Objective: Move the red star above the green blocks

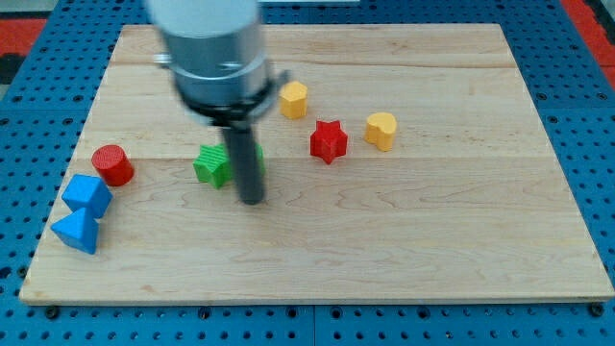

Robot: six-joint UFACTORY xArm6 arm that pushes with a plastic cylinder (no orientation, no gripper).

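Jaws are something I lack: I end in a plain dark rod, so nothing is clenched, released or grasped. My tip rests on the wooden board, just below and to the view's right of the green star-like block. My rod crosses in front of a second green block, of which only a sliver shows at the rod's right edge, so I cannot tell its shape.

The red star lies to the view's right of the green blocks, at about their height, well apart from my tip. A yellow hexagonal block sits above and to the left of the star, and a yellow heart-like block lies just to its right.

Over at the view's left, a red cylinder stands near the board's edge. Below it are a blue block and a blue triangular block, touching each other
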